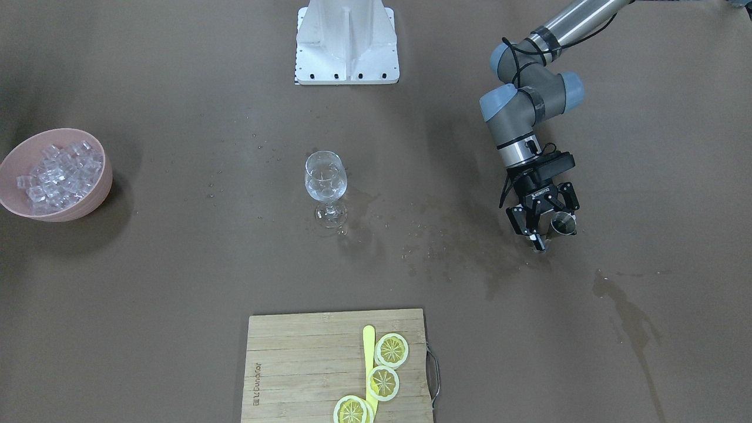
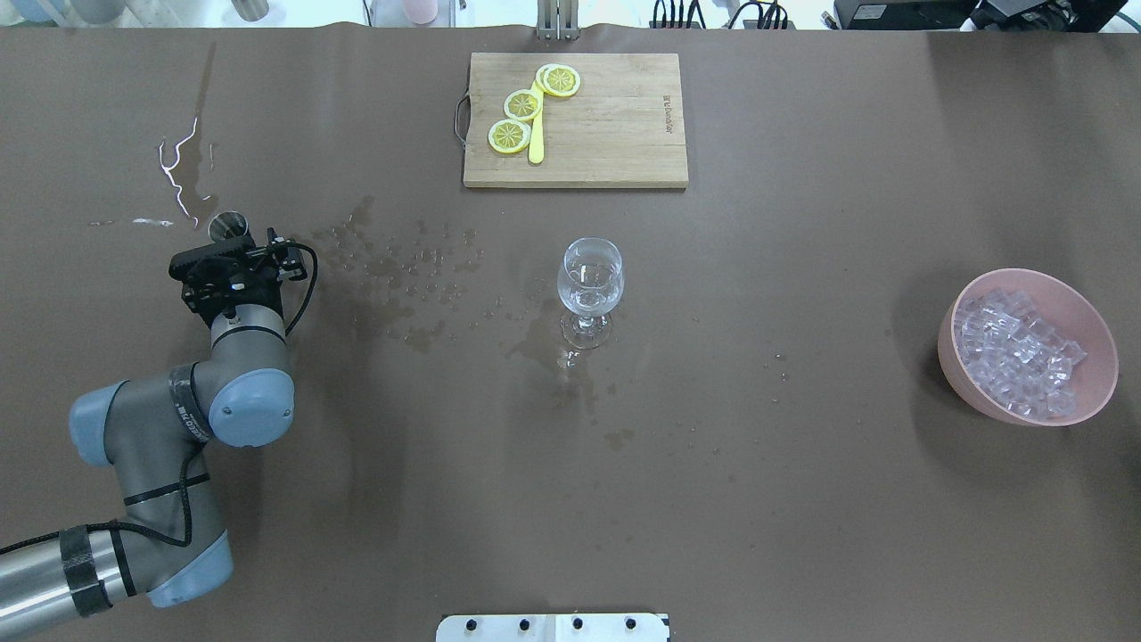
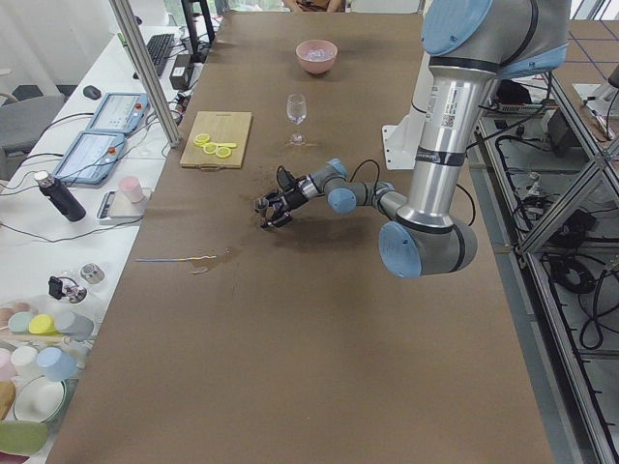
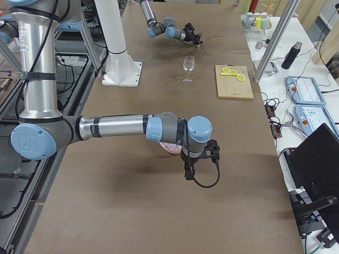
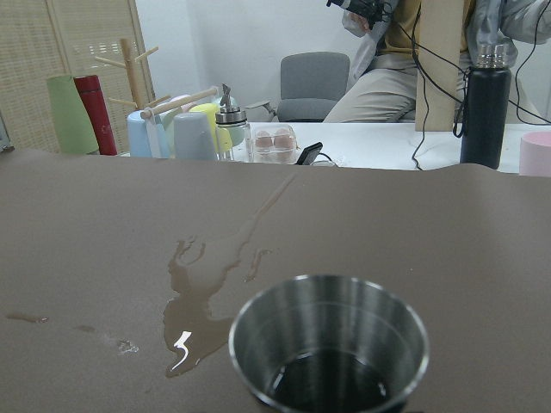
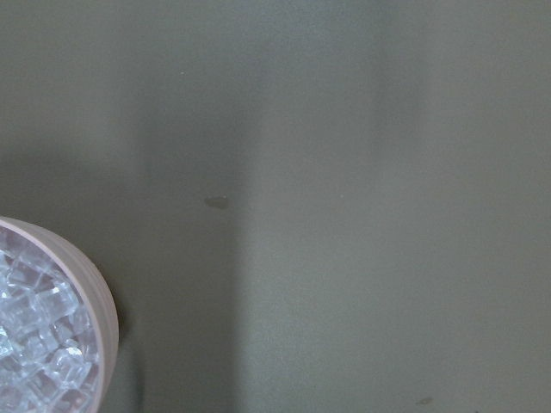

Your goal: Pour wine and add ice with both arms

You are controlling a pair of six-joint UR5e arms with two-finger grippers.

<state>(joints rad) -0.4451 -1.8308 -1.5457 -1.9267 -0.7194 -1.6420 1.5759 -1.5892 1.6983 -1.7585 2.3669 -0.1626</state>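
Pink bowl [image 2: 1102, 357] stands at the table's [image 2: 802, 499] right end, heaped with the ice [image 2: 1016, 357], a pile of small clear cubes. The right arm [image 4: 111, 127] reaches out near it and the right gripper [image 4: 188, 172] hangs above the table just beside the bowl. Only the side camera catches that gripper, and its fingers are spread wide. Its wrist camera looks straight down on the bowl's rim and on bare brown table.

On the left side, the left arm [image 2: 241, 392] is bent low and the left gripper [image 1: 547, 230] points mostly sideways at a small steel cup [image 1: 565, 223] with dark liquid in the bottom. Its fingers are spread wide, with the cup upright close by them. Whether a finger touches the cup is unclear.

A wine glass [image 2: 589, 276] stands upright at the table's middle, well apart from both cup and bowl. Wet drops [image 2: 401, 267] lie between glass and cup, and a puddle [image 5: 194, 301] lies just beyond the cup. At the far edge, a wooden cutting board [image 2: 615, 134] carries three lemon slices [image 2: 523, 104] and a yellow stick [image 2: 537, 143].
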